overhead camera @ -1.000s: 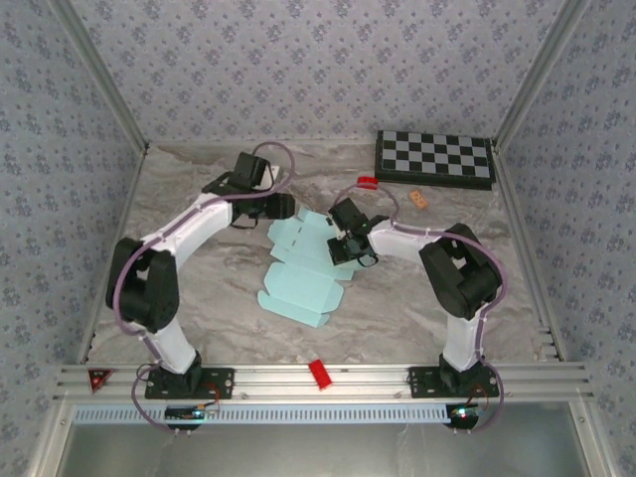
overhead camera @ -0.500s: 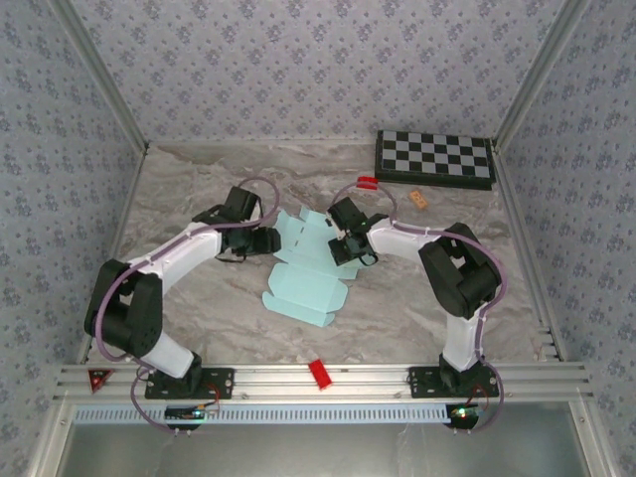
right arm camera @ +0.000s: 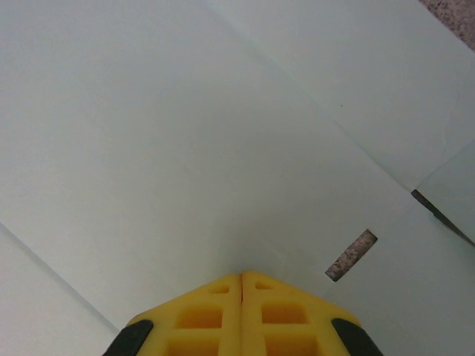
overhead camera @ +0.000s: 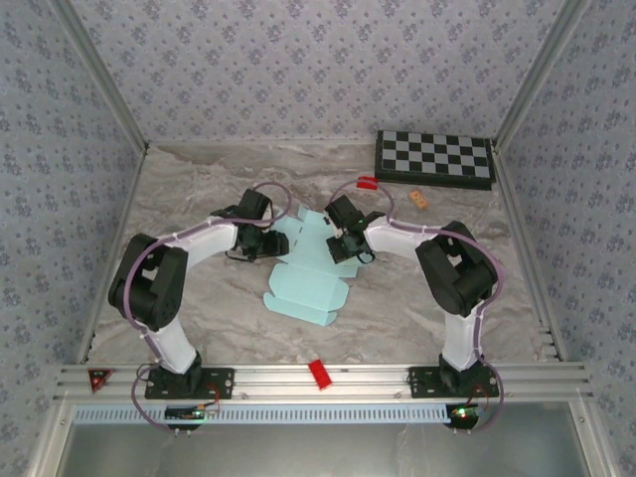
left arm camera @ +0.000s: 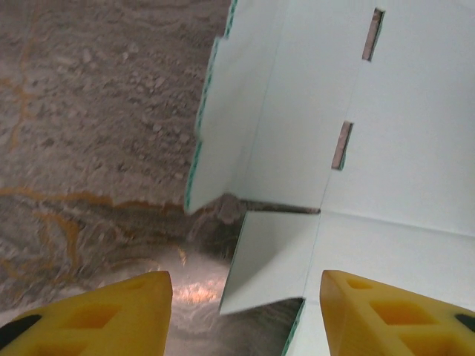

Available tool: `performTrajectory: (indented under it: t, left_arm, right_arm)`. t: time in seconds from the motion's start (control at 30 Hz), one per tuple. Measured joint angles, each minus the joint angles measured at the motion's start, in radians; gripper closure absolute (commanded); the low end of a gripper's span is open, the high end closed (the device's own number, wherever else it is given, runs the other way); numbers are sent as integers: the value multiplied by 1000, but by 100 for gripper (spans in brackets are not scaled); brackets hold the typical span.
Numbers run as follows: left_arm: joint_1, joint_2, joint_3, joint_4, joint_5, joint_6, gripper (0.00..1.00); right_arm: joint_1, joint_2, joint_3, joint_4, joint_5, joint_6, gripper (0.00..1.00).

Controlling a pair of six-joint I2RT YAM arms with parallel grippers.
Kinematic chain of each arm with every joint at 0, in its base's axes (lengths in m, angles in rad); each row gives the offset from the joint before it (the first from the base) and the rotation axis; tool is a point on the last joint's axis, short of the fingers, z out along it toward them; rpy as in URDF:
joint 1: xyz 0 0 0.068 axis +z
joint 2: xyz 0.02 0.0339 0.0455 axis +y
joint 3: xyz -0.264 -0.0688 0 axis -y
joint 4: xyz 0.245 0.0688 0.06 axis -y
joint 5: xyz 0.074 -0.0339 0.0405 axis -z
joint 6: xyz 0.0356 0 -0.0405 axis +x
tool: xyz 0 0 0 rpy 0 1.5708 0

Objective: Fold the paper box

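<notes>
The paper box [overhead camera: 303, 283] lies flat, its long axis running near to far. The left gripper [overhead camera: 271, 241], spread, sits at its left edge. The right gripper [overhead camera: 349, 249], pressed together, rests on its far part.

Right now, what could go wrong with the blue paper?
The right gripper is shut, its tip against the thin box; pushing harder could dent or slide it. The left gripper is open near a small flap; closing badly might crease it crooked.
</notes>
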Motion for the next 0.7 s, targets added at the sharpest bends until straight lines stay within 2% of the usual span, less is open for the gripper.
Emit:
performTrajectory:
  t: [0.17, 0.33, 0.7]
  left_arm:
    - [0, 28, 11, 24, 36, 0, 52]
    - [0, 31, 13, 28, 55, -4, 61]
    - [0, -6, 14, 28, 79, -5, 65]
  right_arm:
    - [0, 0, 0, 0, 0, 0, 100]
    - [0, 0, 0, 0, 0, 0, 100]
    - [0, 1, 0, -1, 3, 2, 100]
